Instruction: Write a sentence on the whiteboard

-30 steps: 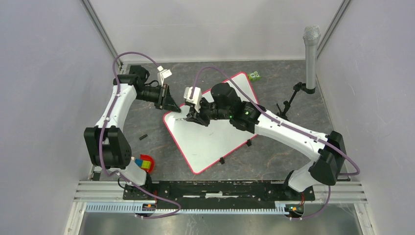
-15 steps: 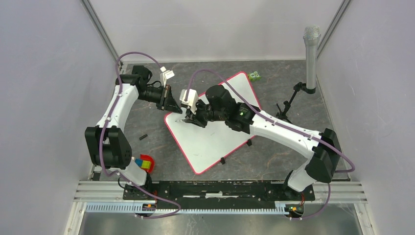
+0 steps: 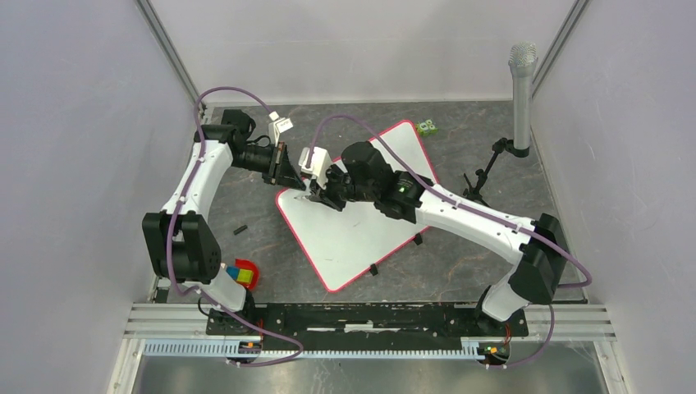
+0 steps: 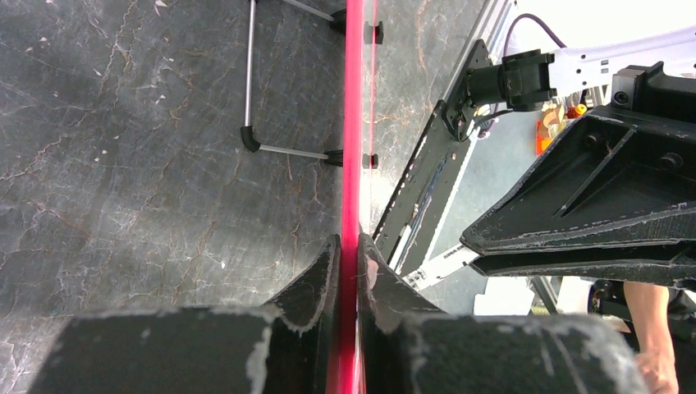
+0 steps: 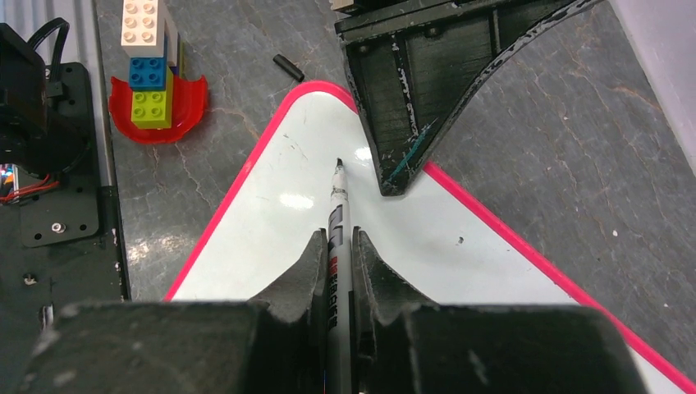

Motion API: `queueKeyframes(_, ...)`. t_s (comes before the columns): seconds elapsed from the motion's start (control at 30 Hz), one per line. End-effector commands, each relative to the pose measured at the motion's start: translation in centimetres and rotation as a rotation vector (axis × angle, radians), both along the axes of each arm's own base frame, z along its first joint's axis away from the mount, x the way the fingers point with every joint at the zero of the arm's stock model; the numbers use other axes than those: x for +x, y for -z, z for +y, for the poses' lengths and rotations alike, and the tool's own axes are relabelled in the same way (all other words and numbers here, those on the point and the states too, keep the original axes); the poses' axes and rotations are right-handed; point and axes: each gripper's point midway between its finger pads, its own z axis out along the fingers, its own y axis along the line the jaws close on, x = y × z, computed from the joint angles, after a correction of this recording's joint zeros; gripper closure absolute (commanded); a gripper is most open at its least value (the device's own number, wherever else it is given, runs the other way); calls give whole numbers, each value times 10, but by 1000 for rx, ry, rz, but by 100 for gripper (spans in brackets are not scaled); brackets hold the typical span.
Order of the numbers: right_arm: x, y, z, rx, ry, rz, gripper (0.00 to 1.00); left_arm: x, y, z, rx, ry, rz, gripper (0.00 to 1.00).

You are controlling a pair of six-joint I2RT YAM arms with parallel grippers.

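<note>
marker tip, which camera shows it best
The right wrist view: the marker sticks out from the right gripper, its tip over the whiteboard near a corner. The top external view mostly hides it under that gripper. The left wrist view shows no marker at all.

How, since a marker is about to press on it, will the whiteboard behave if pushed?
Probably stiff: the whiteboard lies flat, unbent. Likely apt to slide on the table, though the left gripper clamps its red frame. Its glossy face looks slippery.
</note>
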Motion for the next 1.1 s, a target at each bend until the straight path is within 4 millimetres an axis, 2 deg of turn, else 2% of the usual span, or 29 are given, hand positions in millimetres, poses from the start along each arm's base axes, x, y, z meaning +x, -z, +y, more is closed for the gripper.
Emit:
queueKeyframes(0.0,9,-22,9,42,12,-55,100,0,-5,-3,8,38,-59,98)
queueKeyframes(0.17,4,-18,15,35,-14,-49,100,0,-6,-3,8,40,-61,98)
queueKeyframes(0.33,-4,-6,16,1,-40,-47,100,-1,-6,-3,11,41,-66,98)
queueKeyframes(0.63,-17,18,1,-50,-70,-31,100,0,-6,-2,15,40,-69,98)
queueKeyframes(1.07,-11,21,-22,-99,-13,-79,100,0,-6,-2,20,38,-72,98)
